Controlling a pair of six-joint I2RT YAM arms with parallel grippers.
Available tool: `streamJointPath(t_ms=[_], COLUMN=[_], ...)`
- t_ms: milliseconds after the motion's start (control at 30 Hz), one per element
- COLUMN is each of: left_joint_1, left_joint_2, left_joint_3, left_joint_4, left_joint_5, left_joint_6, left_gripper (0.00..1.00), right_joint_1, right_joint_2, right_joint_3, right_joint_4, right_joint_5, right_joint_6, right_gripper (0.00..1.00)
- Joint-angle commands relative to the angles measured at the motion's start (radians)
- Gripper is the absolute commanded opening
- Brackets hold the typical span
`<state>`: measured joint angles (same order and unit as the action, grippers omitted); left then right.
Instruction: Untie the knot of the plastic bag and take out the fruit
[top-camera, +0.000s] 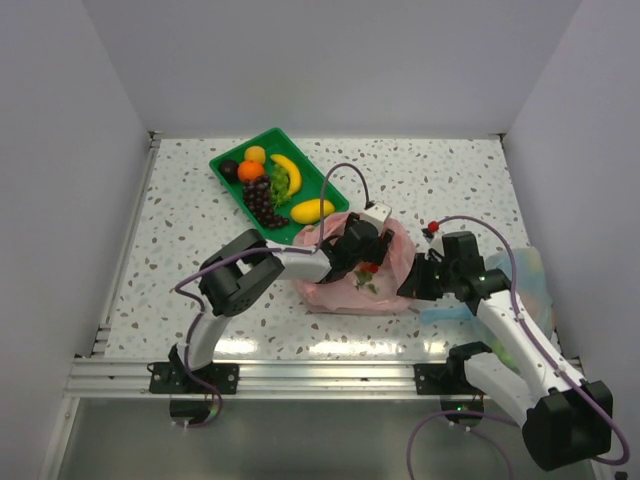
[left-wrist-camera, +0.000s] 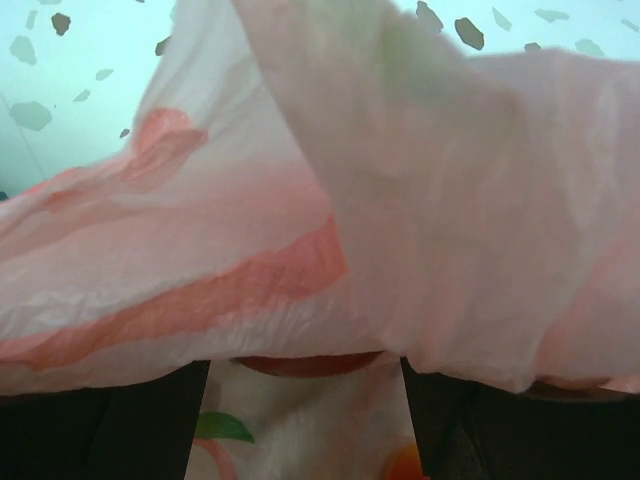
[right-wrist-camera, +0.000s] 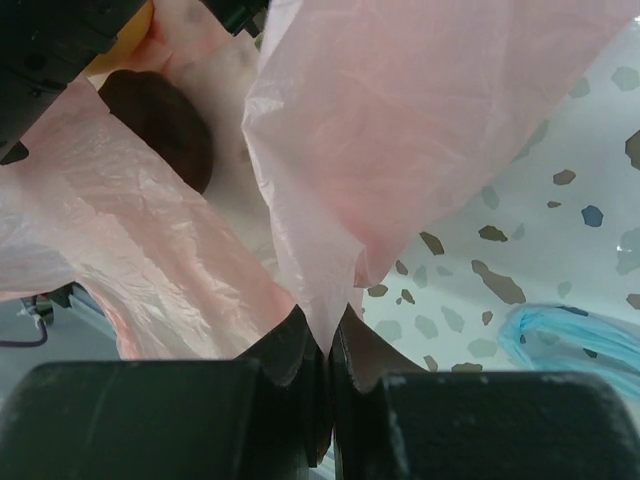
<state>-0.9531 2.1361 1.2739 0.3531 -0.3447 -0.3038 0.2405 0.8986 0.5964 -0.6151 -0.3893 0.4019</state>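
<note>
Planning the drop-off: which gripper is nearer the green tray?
Left. The left gripper is over the plastic bag, just beside the green tray; the right gripper pinches the bag's opposite edge.

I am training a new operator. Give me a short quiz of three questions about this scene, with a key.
1. True or false: the right pincer is shut on the pink bag.
2. Where does the banana lie? A) in the green tray B) in the pink bag C) in the right pincer
3. Fill in: the second bag, by the right arm, is pale ____.
Key: 1 true; 2 A; 3 blue.
</note>
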Motion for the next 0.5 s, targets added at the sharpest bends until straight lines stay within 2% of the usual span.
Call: streamJointPath(t_ms=[0, 67, 133, 167, 267, 467], left_joint_1=[0.011, 0.013, 0.013, 0.013, 0.013, 0.011], left_joint_2=[0.004, -0.008, -0.021, -0.037, -0.082, -0.186], left_joint_3=[0.042, 0.036, 0.016, 0.007, -0.039, -0.100], left_joint_4=[0.121, 0.119, 0.121, 0.116, 0.109, -0.006], left_joint_5=[0.022, 0.039, 0.047, 0.050, 0.056, 0.088], left_joint_6=[0.008, 0.008, 0.017, 0.020, 0.041, 0.075], left_gripper=[0.73, 0.60, 0.52, 0.44, 0.32, 0.24], right_joint_1=[0.008, 0.006, 0.006, 0.008, 0.006, 0.006], right_joint_2=[0.005, 0.005, 0.008, 0.008, 0.006, 0.003], right_joint_3=[0.040, 0.042, 0.045, 0.048, 0.060, 0.101], right_joint_4=[-0.028, -0.025, -0.020, -0.018, -0.011, -0.012], right_joint_5=[-0.036, -0.028, -0.019, -0.010, 0.012, 0.081], right_joint_6=[-0.012, -0.008, -0.005, -0.002, 0.008, 0.032], right_gripper=[0.07, 0.07, 0.07, 0.07, 0.06, 0.04])
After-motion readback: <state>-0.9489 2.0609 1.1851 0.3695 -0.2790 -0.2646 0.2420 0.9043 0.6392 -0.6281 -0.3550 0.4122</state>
